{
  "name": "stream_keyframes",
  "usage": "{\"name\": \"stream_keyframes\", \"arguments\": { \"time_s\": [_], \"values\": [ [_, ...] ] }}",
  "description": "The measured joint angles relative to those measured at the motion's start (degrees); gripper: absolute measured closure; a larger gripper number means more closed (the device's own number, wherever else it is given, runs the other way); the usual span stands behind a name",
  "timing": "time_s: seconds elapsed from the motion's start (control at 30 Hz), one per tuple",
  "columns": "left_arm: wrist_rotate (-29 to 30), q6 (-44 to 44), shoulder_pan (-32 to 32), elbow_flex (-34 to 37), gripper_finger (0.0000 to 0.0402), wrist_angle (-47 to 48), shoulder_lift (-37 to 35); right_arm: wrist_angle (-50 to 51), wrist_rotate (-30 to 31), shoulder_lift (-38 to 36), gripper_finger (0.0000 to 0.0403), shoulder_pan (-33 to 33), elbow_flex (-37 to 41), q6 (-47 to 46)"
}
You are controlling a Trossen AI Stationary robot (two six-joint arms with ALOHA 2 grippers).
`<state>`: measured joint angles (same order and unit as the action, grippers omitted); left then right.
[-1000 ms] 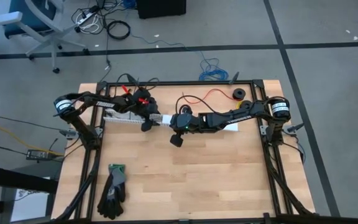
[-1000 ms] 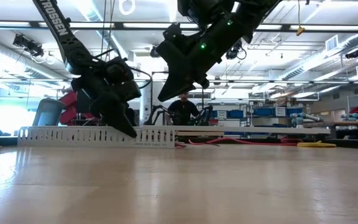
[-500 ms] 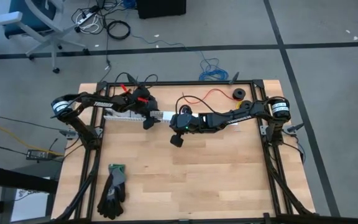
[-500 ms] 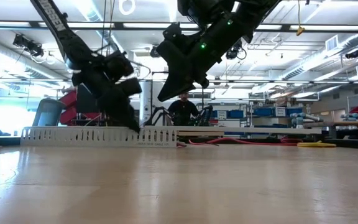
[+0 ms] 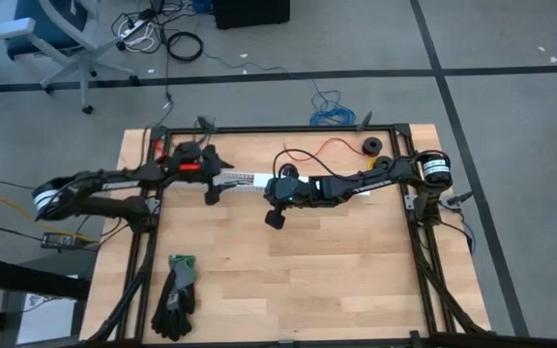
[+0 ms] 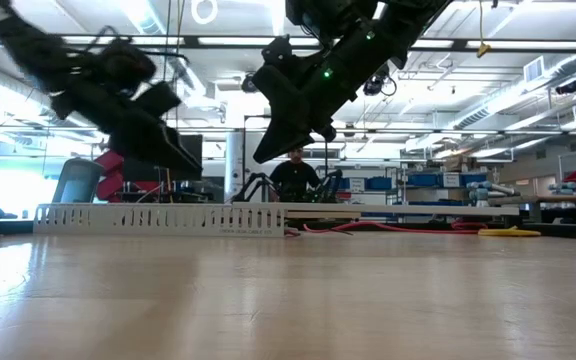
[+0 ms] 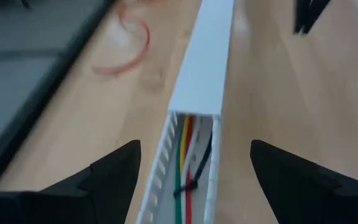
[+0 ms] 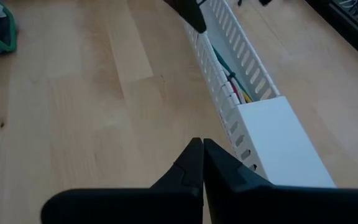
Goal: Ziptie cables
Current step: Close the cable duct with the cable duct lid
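Wooden table [image 5: 337, 261]: left gripper [image 7: 191, 168] fingers spread over cables [image 7: 185, 155], right gripper [image 8: 202, 163] pinched, raised.

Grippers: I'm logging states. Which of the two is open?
The left gripper: its fingers stand wide apart above the white channel. The right gripper's fingers touch.

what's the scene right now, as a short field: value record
cables: coloured wires lying inside the white slotted channel, a dark tie around them
channel: partly covered by a white lid
left gripper: open, above the channel's uncovered end
right gripper: shut, raised above the table beside the channel
gloves: near table edge, untouched
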<state>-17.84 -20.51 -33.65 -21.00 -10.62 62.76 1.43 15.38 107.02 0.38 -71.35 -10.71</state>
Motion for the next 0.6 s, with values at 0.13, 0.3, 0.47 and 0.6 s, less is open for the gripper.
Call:
{"name": "stream_keyframes", "arguments": {
  "time_s": [0.13,0.3,0.47,0.6],
  "values": [
    [-0.15,3.95,0.68,6.63,0.0088,-15.02,-1.28,-0.31,-0.01,0.00,0.0403,0.00,0.00,0.40],
    [-0.21,10.87,0.88,10.28,0.0088,-26.25,-0.48,-2.28,-0.02,0.00,0.0403,0.04,0.00,0.05],
    [0.30,12.98,0.94,10.30,0.0088,-26.84,-0.44,-2.60,-0.01,0.00,0.0403,0.64,0.00,0.05],
    [1.76,13.51,0.93,10.23,0.0088,-27.31,-0.44,-2.76,-0.10,0.02,0.0403,0.68,0.00,0.32]
  ]
}}
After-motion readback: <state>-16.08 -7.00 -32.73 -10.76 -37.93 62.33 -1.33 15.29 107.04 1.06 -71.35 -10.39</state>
